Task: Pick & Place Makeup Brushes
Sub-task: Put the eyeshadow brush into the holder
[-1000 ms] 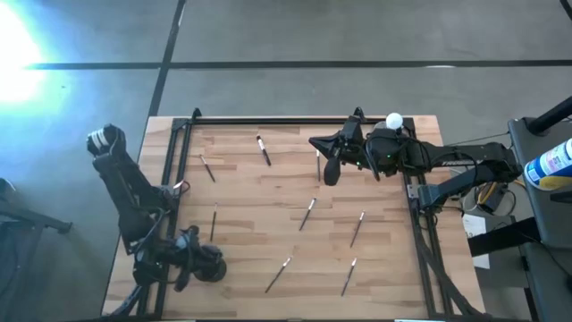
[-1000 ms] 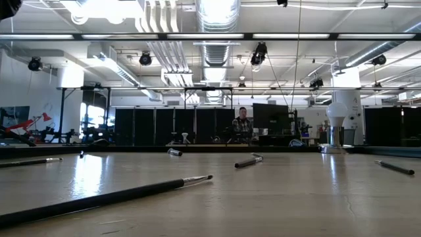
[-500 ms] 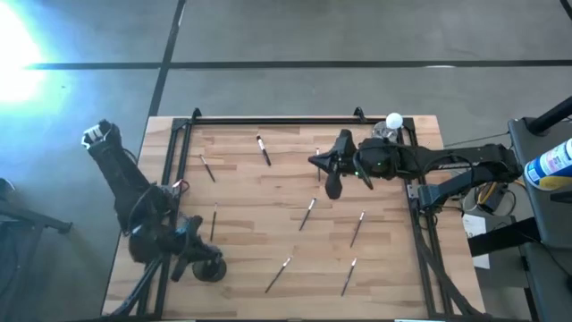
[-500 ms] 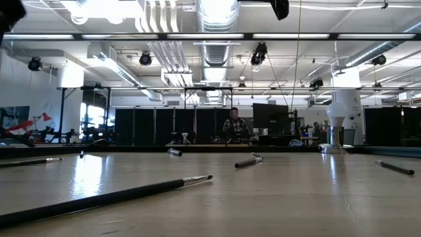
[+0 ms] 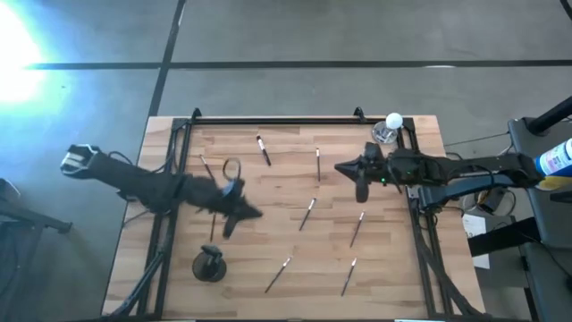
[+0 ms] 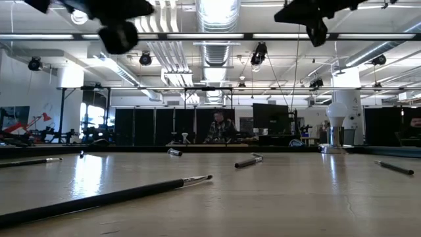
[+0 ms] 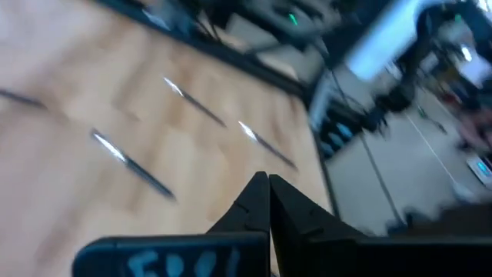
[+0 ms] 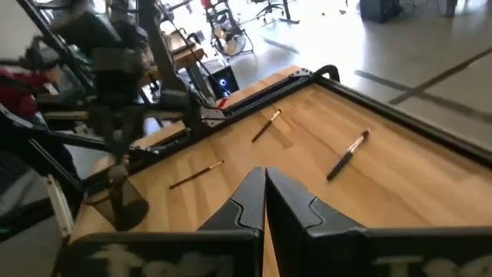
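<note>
The left pincer hangs over the desk, a bit toward nine o'clock from the middle. Its two fingers are squeezed tight together with nothing between them. The right pincer is up in the air toward two o'clock from the middle. It is also clenched tight and holds nothing.

The makeup brushes lie flat all over the wooden top, well apart from each other. One with a dark end lies near twelve o'clock. A thin one lies near ten o'clock, and another sits near one o'clock. One lies toward four o'clock. Two more and lie near six and five o'clock. One short stick lies just beside the left pincer, toward eight o'clock.

A dark round cup stands near seven o'clock. A white ball on a clear stand sits at the far corner near two o'clock.

In the low view, a person is far off in the room behind.
</note>
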You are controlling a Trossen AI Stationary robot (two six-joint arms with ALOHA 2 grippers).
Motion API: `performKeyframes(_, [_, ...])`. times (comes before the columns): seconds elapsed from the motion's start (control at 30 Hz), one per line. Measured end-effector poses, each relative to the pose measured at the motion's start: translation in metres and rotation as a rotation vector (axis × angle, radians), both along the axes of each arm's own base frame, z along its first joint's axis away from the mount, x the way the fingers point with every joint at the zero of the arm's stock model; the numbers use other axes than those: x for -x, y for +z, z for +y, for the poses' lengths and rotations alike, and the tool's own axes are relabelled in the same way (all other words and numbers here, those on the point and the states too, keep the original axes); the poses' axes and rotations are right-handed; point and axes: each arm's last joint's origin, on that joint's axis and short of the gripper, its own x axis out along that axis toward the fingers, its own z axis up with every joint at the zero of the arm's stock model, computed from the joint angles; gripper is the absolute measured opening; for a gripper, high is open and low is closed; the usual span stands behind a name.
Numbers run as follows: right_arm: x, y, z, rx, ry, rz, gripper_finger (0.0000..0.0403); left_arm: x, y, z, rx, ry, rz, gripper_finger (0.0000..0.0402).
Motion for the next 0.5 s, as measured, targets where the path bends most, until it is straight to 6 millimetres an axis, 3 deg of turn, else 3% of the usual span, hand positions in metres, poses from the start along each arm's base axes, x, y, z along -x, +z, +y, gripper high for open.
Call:
performKeyframes(0.13, [0.015, -0.013, -0.001, -0.073, -0.020, -0.016, 0.0008, -0.015, 0.002, 0.027, -0.025, 0.118, -0.094, 0.0000])
performKeyframes(0.27, [0.020, -0.026, -0.001, -0.155, -0.070, 0.007, 0.0008, -0.022, 0.002, 0.040, -0.077, 0.213, -0.135, 0.0000])
performKeyframes(0.5, [0.010, -0.052, 0.005, -0.317, -0.250, 0.118, 0.0008, -0.017, -0.019, 0.055, -0.093, 0.245, -0.109, 0.0000])
